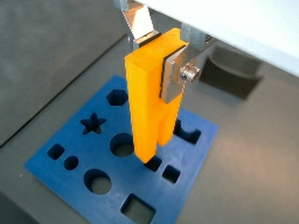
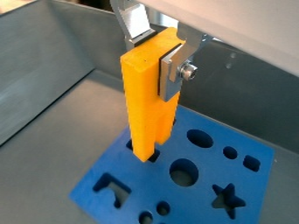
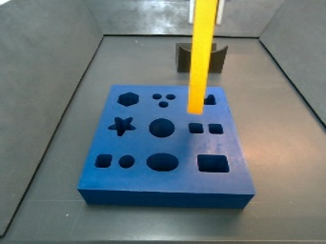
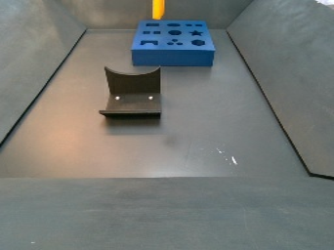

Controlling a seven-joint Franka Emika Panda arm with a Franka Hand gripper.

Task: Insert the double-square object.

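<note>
My gripper (image 1: 158,52) is shut on the top of the double-square object (image 1: 149,105), a tall yellow-orange bar that hangs upright. Both wrist views show it between the silver fingers (image 2: 176,70). Its lower end sits just above the blue block (image 1: 70,162), over the pair of small square holes (image 3: 207,128). In a side view both of those holes still show open below the bar (image 3: 201,57). The forked end itself shows in both wrist views. In a side view (image 4: 156,8) only the bar's lower part shows, above the block (image 4: 174,54); the gripper's fingertips show at the top edge of one side view.
The blue block (image 3: 166,181) has several other holes: a star (image 3: 122,124), round ones and a large square (image 3: 214,164). The dark fixture (image 4: 131,93) stands on the floor apart from the block. Grey walls (image 4: 39,88) enclose the floor.
</note>
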